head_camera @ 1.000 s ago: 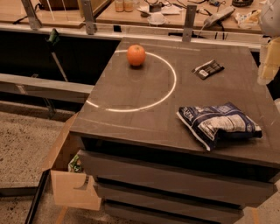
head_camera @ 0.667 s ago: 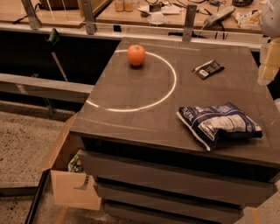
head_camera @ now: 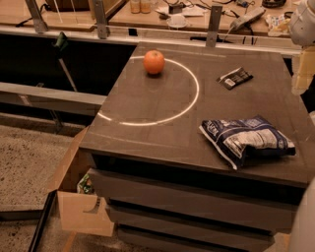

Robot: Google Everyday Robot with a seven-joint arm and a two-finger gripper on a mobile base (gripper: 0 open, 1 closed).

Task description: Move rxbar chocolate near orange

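The rxbar chocolate [head_camera: 235, 78] is a small black bar with a white end, lying flat at the back right of the dark table [head_camera: 147, 128]. The orange [head_camera: 154, 62] sits at the back of the table, on the far arc of a white circle line. The two are well apart, with the bar to the right of the orange. My gripper [head_camera: 302, 73] hangs at the right edge of the view, above the table's right side and to the right of the bar, touching nothing.
A blue-and-white chip bag [head_camera: 246, 139] lies at the front right of the table. An open cardboard box [head_camera: 78, 206] stands on the floor at the table's left front. A cluttered bench [head_camera: 197, 15] runs behind the table.
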